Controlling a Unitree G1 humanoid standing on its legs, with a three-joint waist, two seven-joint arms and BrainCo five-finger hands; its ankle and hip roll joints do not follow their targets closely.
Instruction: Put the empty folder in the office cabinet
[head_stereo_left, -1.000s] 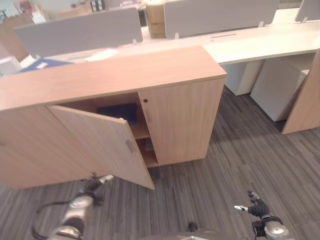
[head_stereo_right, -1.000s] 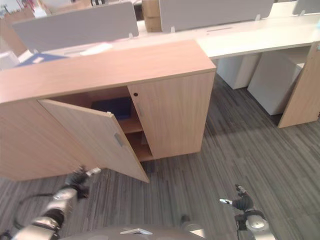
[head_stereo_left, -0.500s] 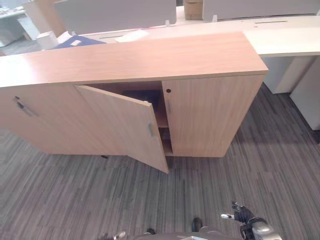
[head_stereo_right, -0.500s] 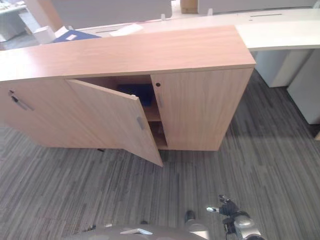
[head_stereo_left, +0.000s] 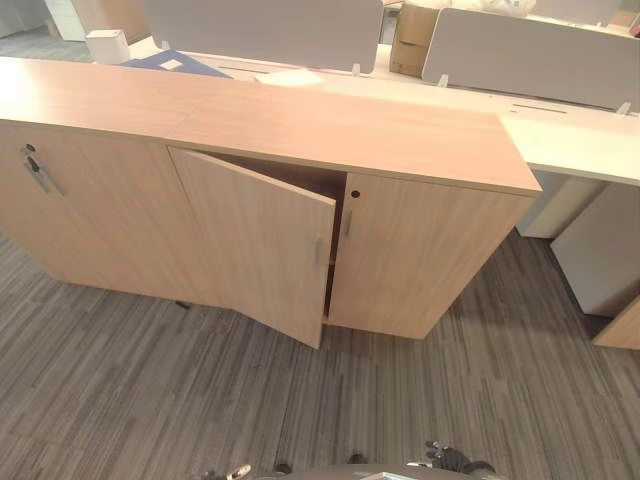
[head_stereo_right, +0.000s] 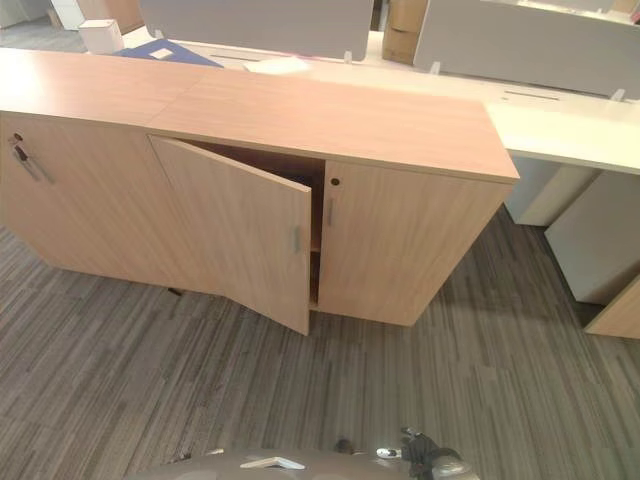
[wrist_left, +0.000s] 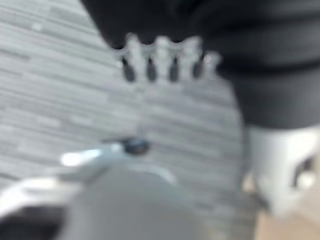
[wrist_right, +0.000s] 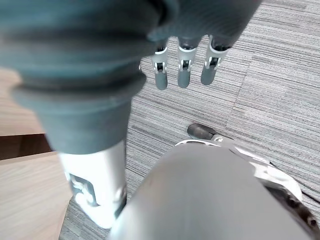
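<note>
My left hand (wrist_left: 160, 56) hung low in front of the cabinet (head_stereo_left: 430, 250), its fingers straight and relaxed with nothing in them. My right hand (wrist_right: 183, 70) was the same: fingers loose, pointing down at the carpet floor (head_stereo_left: 120, 370), holding nothing. So the folder was in neither hand.

The left door (head_stereo_left: 265, 250) of the cabinet stood partly open, swung out toward me, while the door beside it was shut. The open door hid the shelves, so I could not tell whether a folder lay inside. A flat blue thing (head_stereo_left: 170, 62), possibly a folder, lay on the counter (head_stereo_left: 590, 150) behind the cabinet, past its far left corner.

With both hands empty and the door ajar, I judged this to be either the end of the job, with only the door left to shut, or the gap before fetching the folder. If the folder was inside, the next move called for raising my left hand to the door's outer face near its handle (head_stereo_left: 318, 250) and pushing it flat against the cabinet front. If not, I needed to reach over the cabinet top for the blue thing and open the door wider first.
</note>
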